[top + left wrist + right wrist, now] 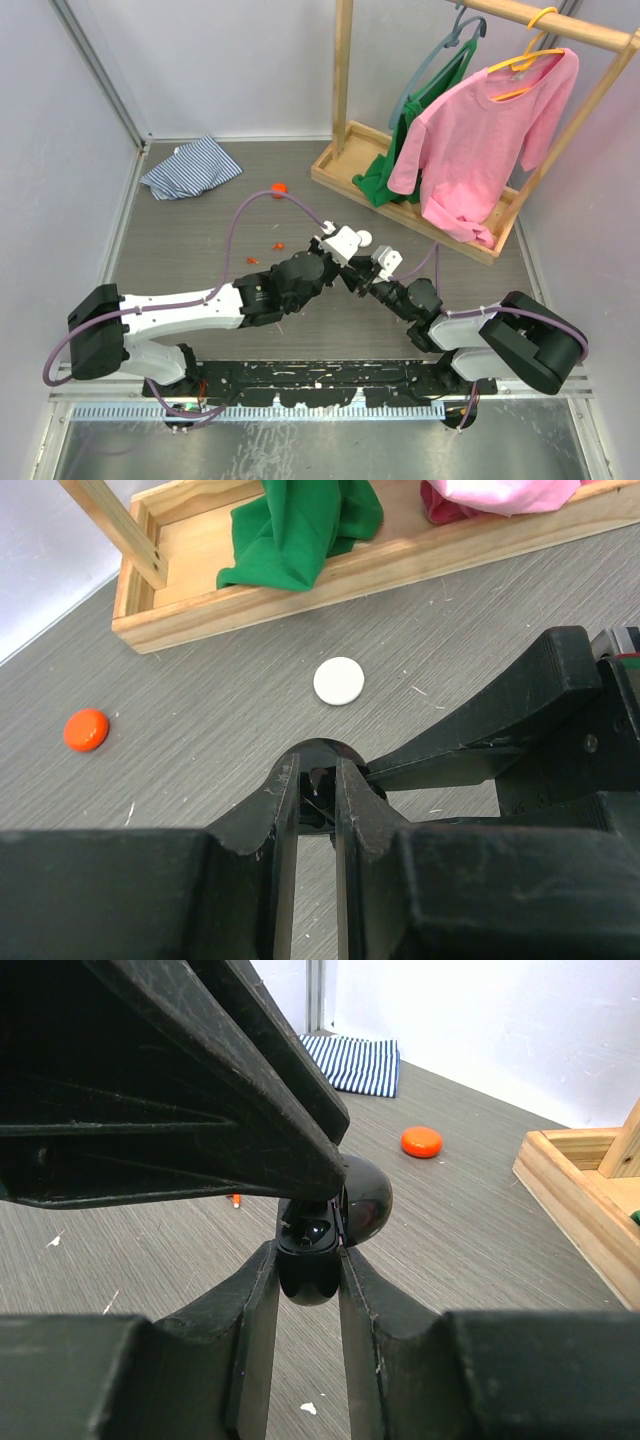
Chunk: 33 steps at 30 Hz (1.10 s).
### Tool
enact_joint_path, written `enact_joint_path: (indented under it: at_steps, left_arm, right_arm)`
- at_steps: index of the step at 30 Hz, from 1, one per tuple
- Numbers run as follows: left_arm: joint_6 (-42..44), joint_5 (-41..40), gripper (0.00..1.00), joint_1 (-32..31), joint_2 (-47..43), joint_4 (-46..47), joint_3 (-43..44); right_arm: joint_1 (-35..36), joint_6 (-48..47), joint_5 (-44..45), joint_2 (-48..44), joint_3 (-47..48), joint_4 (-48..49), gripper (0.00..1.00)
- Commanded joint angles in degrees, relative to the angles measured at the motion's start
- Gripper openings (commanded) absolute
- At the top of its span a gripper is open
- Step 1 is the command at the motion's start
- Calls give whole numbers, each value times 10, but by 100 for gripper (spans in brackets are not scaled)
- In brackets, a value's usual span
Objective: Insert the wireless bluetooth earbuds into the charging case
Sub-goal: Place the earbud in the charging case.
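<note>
R-GRIP: right gripper (306, 1260) clamped on black charging case (365, 1200), frame centre | L-GRIP: left gripper (316, 775) closed, tips at case

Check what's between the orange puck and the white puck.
Nothing: bare grey tabletop between orange puck and white puck, seen in the left wrist view.

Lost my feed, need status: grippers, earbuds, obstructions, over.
Left gripper, right gripper both shut on black charging case. Red-orange earbuds loose on table, none visibly seated. White puck, orange puck nearby, not blocking.
</note>
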Motion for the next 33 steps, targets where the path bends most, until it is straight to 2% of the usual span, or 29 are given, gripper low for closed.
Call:
enact_joint_path:
  at_steps: [1,33]
  left_arm:
    - [10,-14,16,-4,3,51,-3]
    - [62,-36,19,-34,-11,58,-30]
  right_arm:
    - [-1,5,9,-10,9,51,13]
    - [-1,3,19,-13,3,63,13]
